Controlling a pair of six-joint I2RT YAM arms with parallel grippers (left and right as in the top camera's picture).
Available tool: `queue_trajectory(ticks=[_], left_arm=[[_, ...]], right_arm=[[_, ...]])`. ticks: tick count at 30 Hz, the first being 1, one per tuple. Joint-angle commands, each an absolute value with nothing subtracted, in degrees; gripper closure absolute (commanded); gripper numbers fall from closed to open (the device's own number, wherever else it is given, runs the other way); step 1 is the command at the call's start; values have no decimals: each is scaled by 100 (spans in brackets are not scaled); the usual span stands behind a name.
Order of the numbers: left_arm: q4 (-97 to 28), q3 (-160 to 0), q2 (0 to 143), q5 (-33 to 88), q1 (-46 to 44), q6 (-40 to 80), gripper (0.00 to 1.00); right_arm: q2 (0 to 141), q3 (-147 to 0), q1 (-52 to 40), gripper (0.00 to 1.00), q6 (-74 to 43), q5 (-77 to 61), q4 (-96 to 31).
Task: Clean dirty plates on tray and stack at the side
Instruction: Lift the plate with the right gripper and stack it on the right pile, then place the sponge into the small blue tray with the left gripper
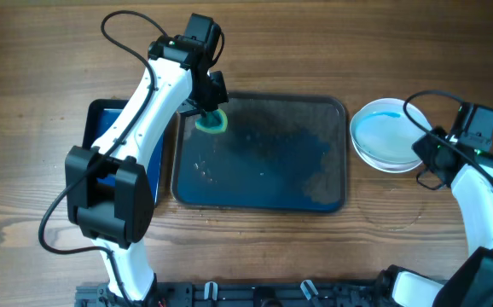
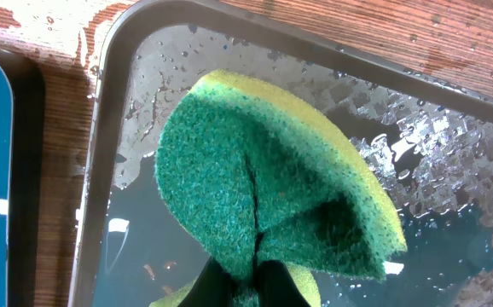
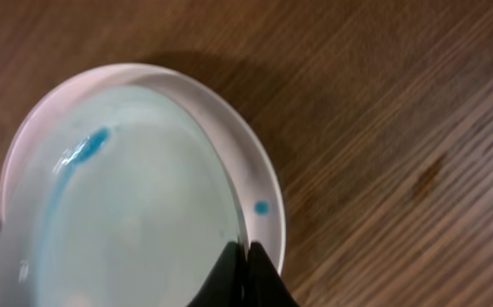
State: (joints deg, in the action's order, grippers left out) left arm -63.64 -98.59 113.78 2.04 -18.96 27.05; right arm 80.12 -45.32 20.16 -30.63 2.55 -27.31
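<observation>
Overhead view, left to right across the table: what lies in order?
small blue tray → large dark tray → stacked plates → right gripper. The sponge is left out: it overlaps that tray.

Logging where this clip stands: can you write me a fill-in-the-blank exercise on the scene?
The left gripper pinches a folded ____ over the tray.
The plates sit stacked on the ____.
The right gripper pinches the ____ plate of that stack.
Missing: sponge; table; top.
</observation>
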Motion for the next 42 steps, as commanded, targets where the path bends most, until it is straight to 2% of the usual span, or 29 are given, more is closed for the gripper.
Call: queue_trajectory(ticks=[1, 2, 3, 9, 12, 16, 20, 24, 25, 26, 27, 28, 29, 33, 38, 40, 42], left_arm=[[-6364, -9848, 11284, 189, -1890, 2587, 96], [-6364, -9848, 11284, 185, -1883, 2576, 96], [-6353, -9848, 11284, 139, -1874, 2565, 96], [-6657, -9850, 11041, -200, -1358, 2272, 96], [-7323, -9848, 10927, -222, -808, 1363, 96], [-7802, -9778, 10962, -263, -150, 650, 96], [-7183, -9050, 10962, -266, 484, 615, 96], [-6650, -8309, 10962, -268, 731, 596, 94], [-6600, -8211, 10962, -268, 744, 596, 88], [-6587, -8162, 10962, -270, 753, 598, 68], [-6591, -8160, 10962, -276, 755, 598, 60], [-6573, -8167, 10958, -346, 755, 600, 36], [-6573, -8191, 10936, -421, 755, 600, 30], [-6954, -8805, 10807, -609, 751, 600, 20], [-7789, -10016, 10241, -301, 661, 663, 19], [-7863, -10197, 9841, 108, 607, 663, 0], [-7872, -10197, 9533, 148, 585, 661, 0]], right_arm=[[8090, -4466, 2010, 74, -3030, 351, -2591], [8090, -4466, 2012, 55, -2963, 305, -2558], [8088, -4473, 2012, 42, -2954, 246, -2550], [7867, -5162, 1975, 0, -2279, -1601, -2954], [7679, -5697, 1579, 0, -1831, -2176, -3371], [7649, -5905, 910, 0, -1533, -2080, -3573], [7651, -5905, 108, 0, -1498, -1337, -3730], [7651, -5905, -242, 0, -1249, -878, -3879], [7651, -5905, -276, 0, -1162, -871, -3909], [7651, -5905, -292, 0, -1133, -873, -3938], [7651, -5905, -294, 0, -1135, -875, -3964], [7651, -5905, -294, 0, -1135, -880, -3981], [7649, -5907, -294, 0, -1135, -908, -3990], [7647, -6517, -294, 0, -1114, -919, -4869], [7605, -8101, -294, 0, -1044, -895, -6093], [7535, -8938, -294, 0, -1057, -899, -6578], [7432, -9612, -294, 0, -1068, -899, -6866]])
